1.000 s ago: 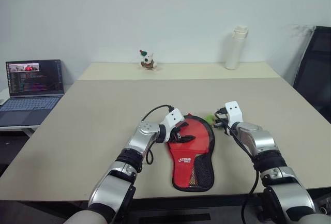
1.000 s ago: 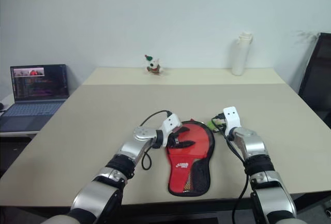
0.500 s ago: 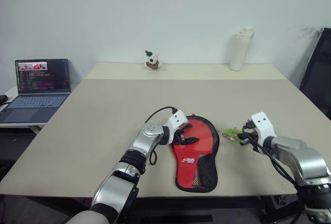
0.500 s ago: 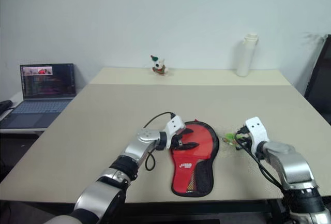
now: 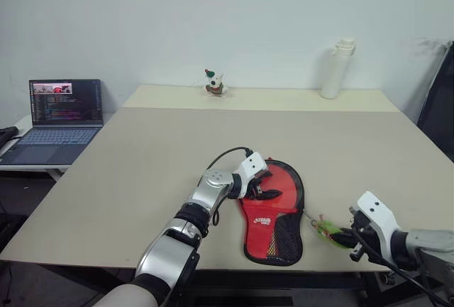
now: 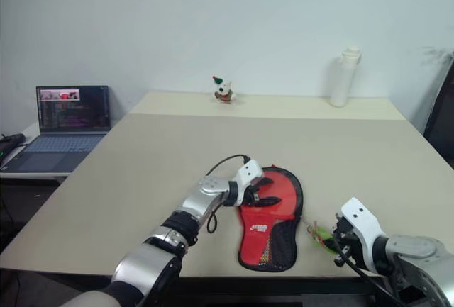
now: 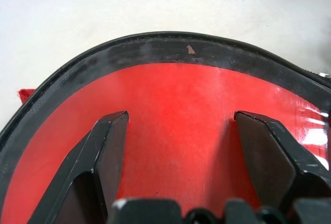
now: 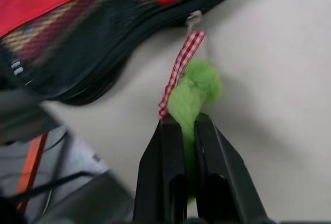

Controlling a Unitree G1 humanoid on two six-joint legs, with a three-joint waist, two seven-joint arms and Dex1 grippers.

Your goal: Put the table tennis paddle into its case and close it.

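Landmark: the case (image 5: pixel 273 211), a red paddle-shaped fabric cover with black edging, lying flat on the beige table (image 5: pixel 142 151) near its front edge.
Long axis of case: round head away from the robot, narrow mesh-pocket end toward it, a little aslant.
Paddle: not separately visible; I judge it is inside the case, though the pictures cannot confirm this.
Left gripper (image 5: pixel 264 185): fingers spread apart, resting over the head of the case on its left side; the left wrist view has both fingers (image 7: pixel 111 146) lying over the red face, gripping nothing.
Right gripper (image 8: pixel 181 131): clenched on the green charm (image 8: pixel 199 87), just off the right edge of the case, at the narrow end.
Charm link: a red-and-white checked ribbon (image 8: pixel 181 69) runs from the charm to the zipper pull (image 8: pixel 194 16) on the black edge.
Key relation: the pull sits between the case and the right gripper, low on the right side, so the zip looks run along most of that side.
Nearer arm: right for the zip; left for steadying.
Judged step: finishing the closure.
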